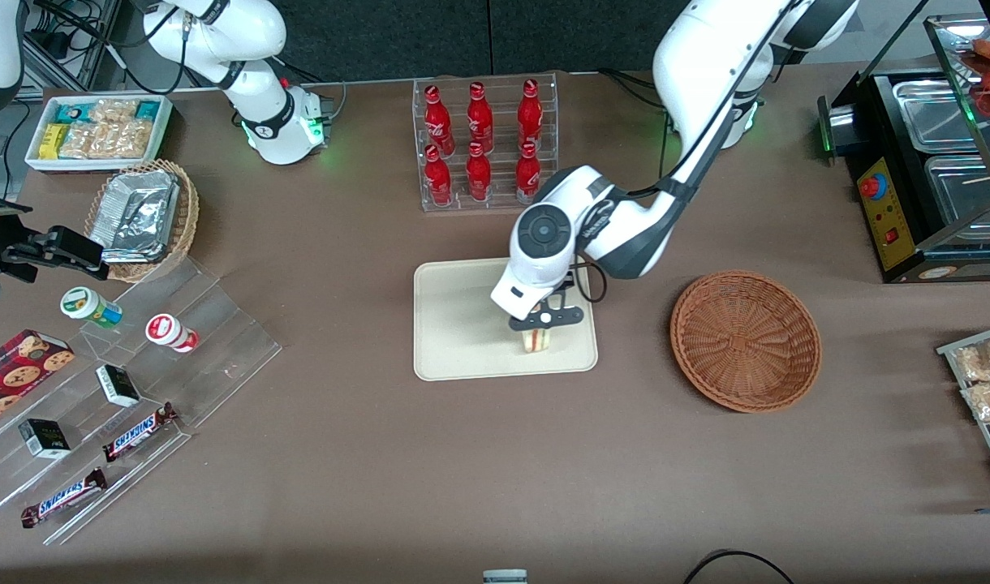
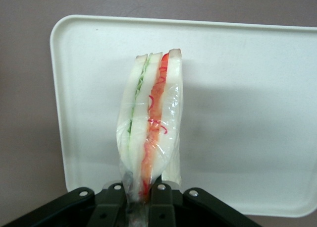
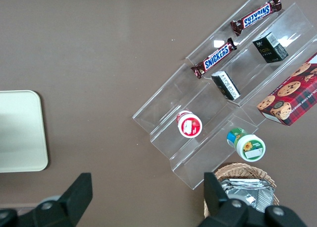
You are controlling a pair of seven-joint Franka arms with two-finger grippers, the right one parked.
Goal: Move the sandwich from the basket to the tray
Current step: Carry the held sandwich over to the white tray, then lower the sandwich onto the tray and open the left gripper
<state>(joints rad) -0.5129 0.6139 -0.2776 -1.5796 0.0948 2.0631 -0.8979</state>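
At the parked arm's end of the table, a white bin of snack packets (image 1: 97,130) sits farthest from the front camera, with a tan wicker basket of foil packs (image 1: 144,217) just nearer. Nearer still, a clear stepped acrylic display (image 1: 130,405) carries a cookie box (image 1: 16,373), 2 small cups (image 1: 93,307), 2 dark cartons (image 1: 118,384) and 2 Snickers bars (image 1: 138,431). At mid-table, a clear rack (image 1: 485,146) holds 6 red bottles (image 1: 479,172) in 2 rows of 3. Nearer the camera than the rack lies the tray (image 1: 462,324), flat on the brown table (image 1: 462,470). The gripper (image 1: 544,323) hangs over the tray's portion toward the working arm's end, and its fingers (image 2: 161,207) are clamped on the sandwich (image 1: 537,340), pinching the wrapped wedge at 1 end. In the wrist view the sandwich (image 2: 151,123) stands on edge with its green, orange and red layers showing, the tray (image 2: 247,113) directly beneath it; whether the wedge touches the tray surface cannot be determined. Toward the working arm's end, apart from the tray, sits the basket (image 1: 745,341), with nothing visible in it. A black food warmer with steel pans (image 1: 925,162) and a rack of bagged snacks (image 1: 986,389) stand at that end of the table.
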